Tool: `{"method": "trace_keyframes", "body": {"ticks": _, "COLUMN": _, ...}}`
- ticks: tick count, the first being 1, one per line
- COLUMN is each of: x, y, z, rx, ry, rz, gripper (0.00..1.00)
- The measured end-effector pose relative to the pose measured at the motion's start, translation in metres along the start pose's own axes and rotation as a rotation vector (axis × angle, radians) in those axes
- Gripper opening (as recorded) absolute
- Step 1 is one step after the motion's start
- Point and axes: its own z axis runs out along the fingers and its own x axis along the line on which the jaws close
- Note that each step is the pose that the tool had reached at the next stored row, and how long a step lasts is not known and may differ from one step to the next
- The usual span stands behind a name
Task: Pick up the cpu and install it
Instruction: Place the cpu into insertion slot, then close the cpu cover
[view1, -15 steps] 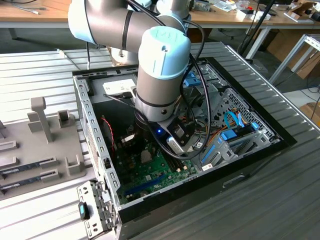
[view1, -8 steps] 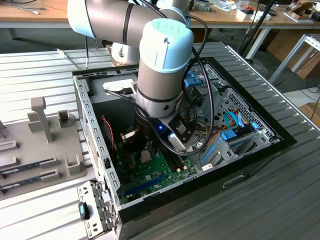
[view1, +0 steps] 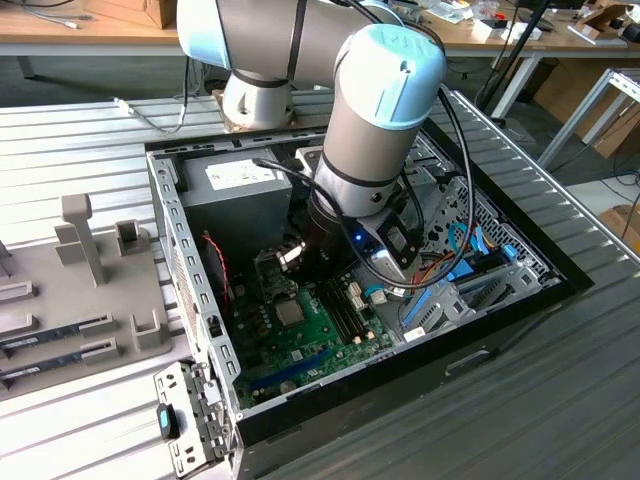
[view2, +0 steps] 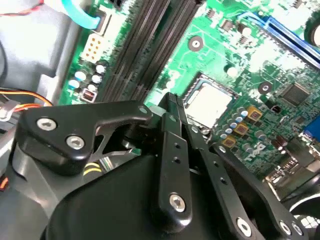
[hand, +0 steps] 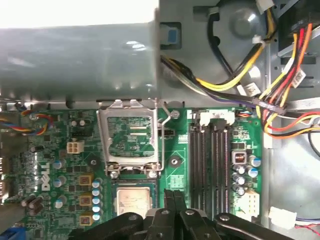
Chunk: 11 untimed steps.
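Note:
The cpu (view2: 208, 105), a small square chip with a silvery top, lies flat in its socket on the green motherboard (view2: 235, 45); it is also in the first wrist view (hand: 134, 201) and the exterior view (view1: 290, 314). The socket's metal load plate (hand: 131, 140) stands swung open beside it. My gripper (view2: 172, 100) hangs just above the board at the chip's edge, its two black fingers pressed together with nothing between them. In the first wrist view the gripper (hand: 174, 196) sits between the chip and the memory slots. The arm's wrist (view1: 350, 230) reaches down into the open computer case.
Black memory slots (hand: 210, 160) run beside the socket. The grey power-supply box (view1: 240, 178) fills the case's far end, with bundled cables (hand: 280, 100) and a drive cage (view1: 470, 250) on the exterior view's right. A grey fixture tray (view1: 70, 300) with memory sticks lies on the exterior view's left.

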Motion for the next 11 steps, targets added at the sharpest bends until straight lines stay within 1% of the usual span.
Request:
{"method": "trace_keyframes", "body": {"ticks": 1, "x": -0.0022, "y": -0.0001, "z": 0.0, "rx": -0.0019, "ry": 0.0023, "rz": 0.0, "gripper": 0.11}}
{"method": "trace_keyframes", "body": {"ticks": 2, "x": -0.0027, "y": -0.0001, "z": 0.0, "rx": -0.0023, "ry": 0.0027, "rz": 0.0, "gripper": 0.11}}
{"method": "trace_keyframes", "body": {"ticks": 8, "x": -0.0028, "y": 0.0, "z": 0.0, "rx": -0.0028, "ry": 0.0027, "rz": 0.0, "gripper": 0.11}}
{"method": "trace_keyframes", "body": {"ticks": 9, "x": -0.0029, "y": -0.0001, "z": -0.0002, "rx": -0.01, "ry": 0.0029, "rz": 0.0, "gripper": 0.11}}
{"method": "trace_keyframes", "body": {"ticks": 10, "x": -0.0029, "y": 0.0, "z": 0.0, "rx": -0.0274, "ry": 0.0026, "rz": 0.0, "gripper": 0.11}}
{"method": "trace_keyframes", "body": {"ticks": 11, "x": -0.003, "y": -0.0001, "z": 0.0, "rx": -0.0492, "ry": 0.0028, "rz": -0.001, "gripper": 0.11}}
